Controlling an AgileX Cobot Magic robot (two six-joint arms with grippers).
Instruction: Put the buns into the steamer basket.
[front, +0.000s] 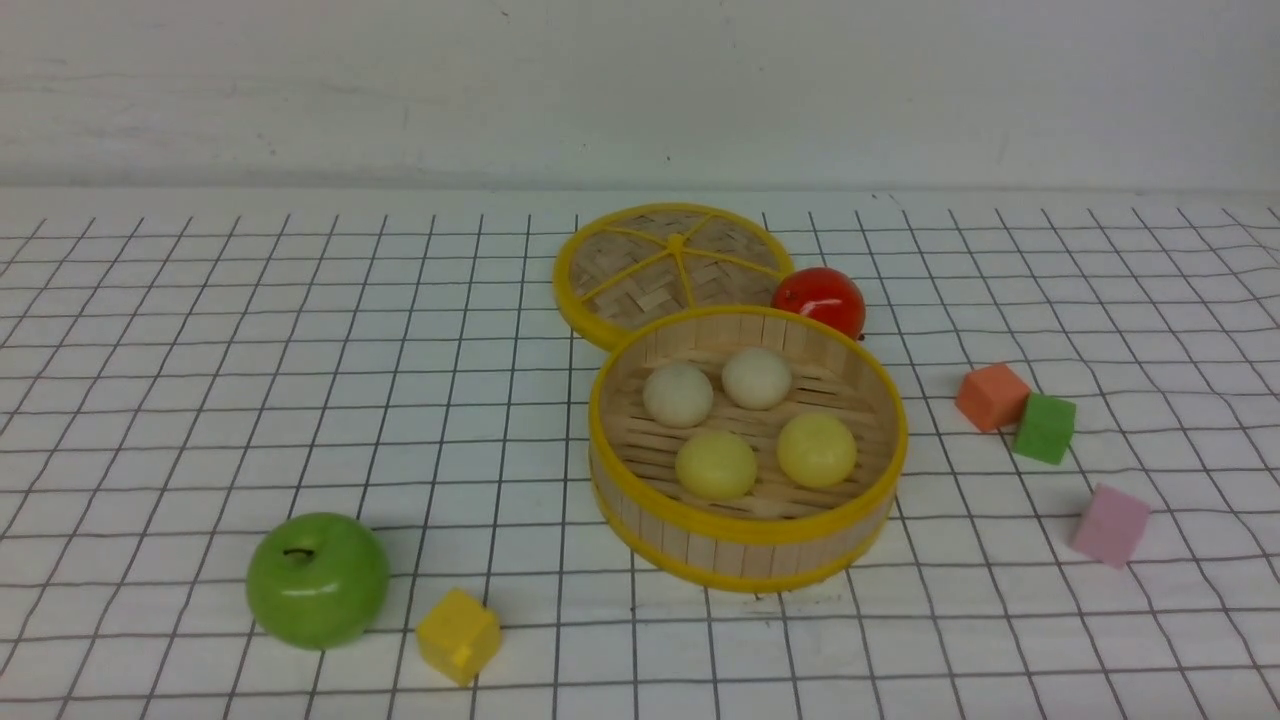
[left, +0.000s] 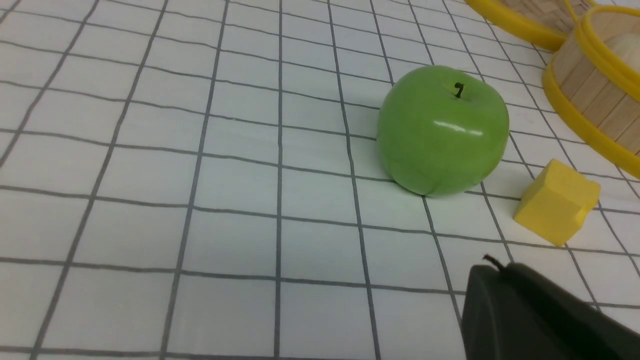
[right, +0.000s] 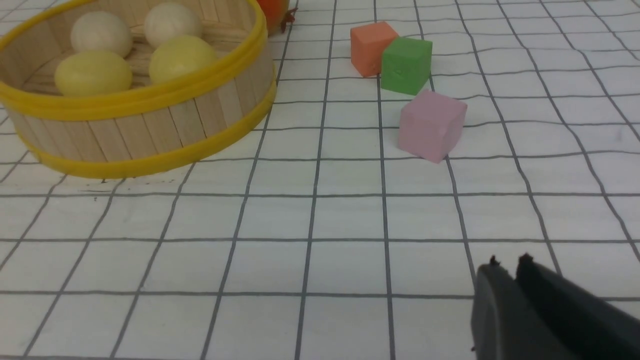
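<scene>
The steamer basket stands in the middle of the gridded cloth. Two cream-white buns and two pale yellow buns lie on its slatted floor. The right wrist view shows the steamer basket with the buns inside, far from my right gripper, whose dark fingers are pressed together with nothing between them. My left gripper is shut and empty, hovering over bare cloth near the yellow cube. Neither arm shows in the front view.
The woven lid lies behind the basket, with a red fruit beside it. A green apple and a yellow cube sit at the front left. Orange, green and pink cubes are on the right.
</scene>
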